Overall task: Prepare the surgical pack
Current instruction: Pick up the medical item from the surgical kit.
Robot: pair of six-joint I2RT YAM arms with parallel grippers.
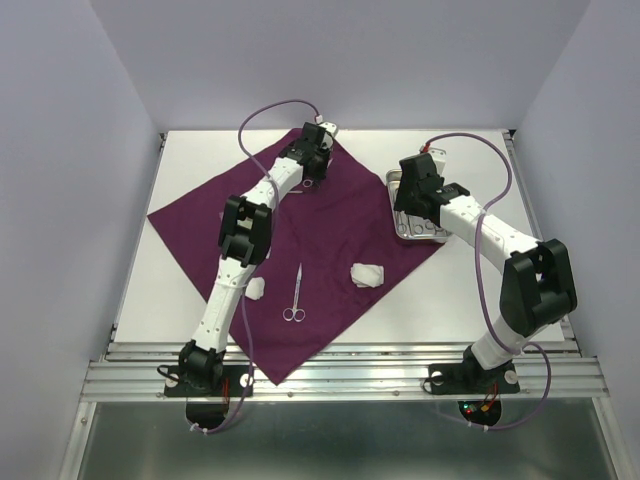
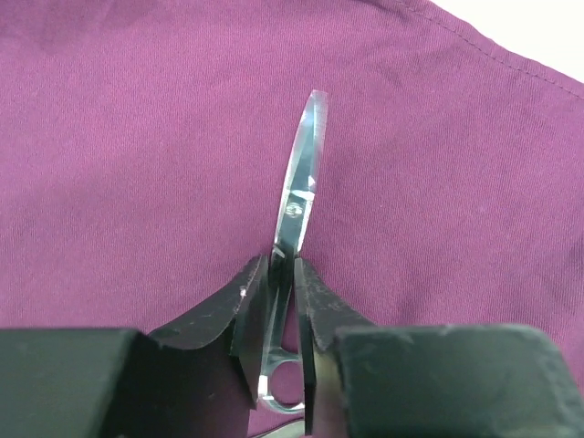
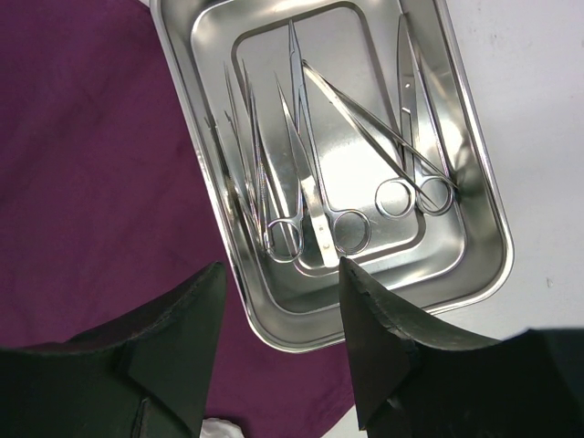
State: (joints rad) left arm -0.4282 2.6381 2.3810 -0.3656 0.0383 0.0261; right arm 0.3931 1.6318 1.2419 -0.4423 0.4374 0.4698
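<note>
- Left gripper (image 2: 283,265): clamped on the curved scissors (image 2: 299,182). Fingers (image 2: 245,306) press against both sides of the shanks, just above the ring handles.
- The scissors' blades point away from the wrist and lie on the purple cloth (image 2: 137,137).
- Right gripper (image 3: 281,269): jaws apart, holding nothing, poised over the near end of the steel tray (image 3: 485,214).
- Tray contents: several scissor-like instruments (image 3: 319,182), ring handles towards the gripper, tips towards the far end.
- The tray sits at the cloth's right corner, partly on the cloth and partly on the white table (image 1: 480,170).
- Also on the cloth: a straight pair of scissors (image 1: 294,293) near the front, with a gauze wad (image 1: 368,274) to its right and another wad (image 1: 256,288) beside the left arm.
- Left arm: stretched long across the cloth to its far corner.
- Right arm: elbow out to the right, forearm angled back-left over the tray.
</note>
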